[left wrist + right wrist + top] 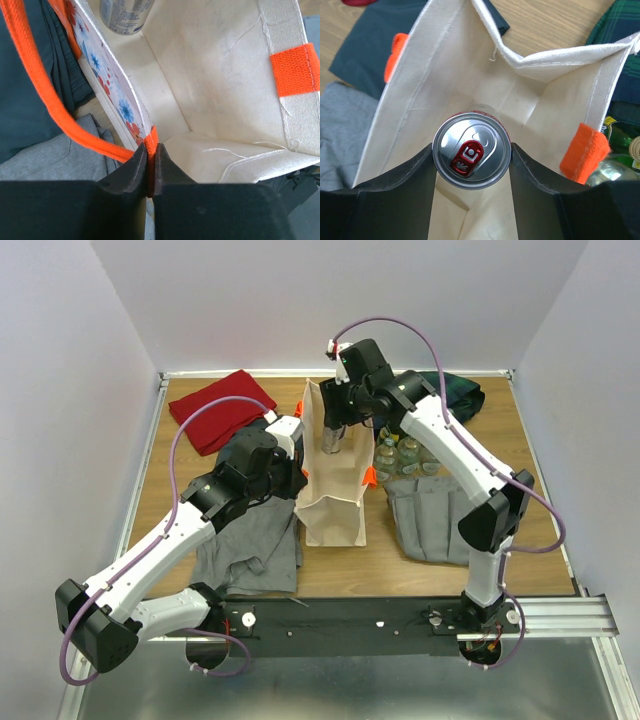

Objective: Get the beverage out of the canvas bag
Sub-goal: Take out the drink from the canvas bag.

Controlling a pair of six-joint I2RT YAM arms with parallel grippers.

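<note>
- Fingers of the right gripper [471, 165] squeeze a silver can [471, 157] inside the open canvas bag [333, 502], mid-tabletop.
- Left wrist view alone shows the left gripper [151, 167] pinching the bag's orange handle [45, 100].
- Green bottles [400, 455] stand right of the bag.

One canvas bag [333, 502] stands mid-table, with one silver can [471, 157] inside it. Right of it are about three clear bottles [398, 458]. Cloths: one red [220, 400], two grey [250, 545], one dark green [455, 390], one dark teal.
</note>
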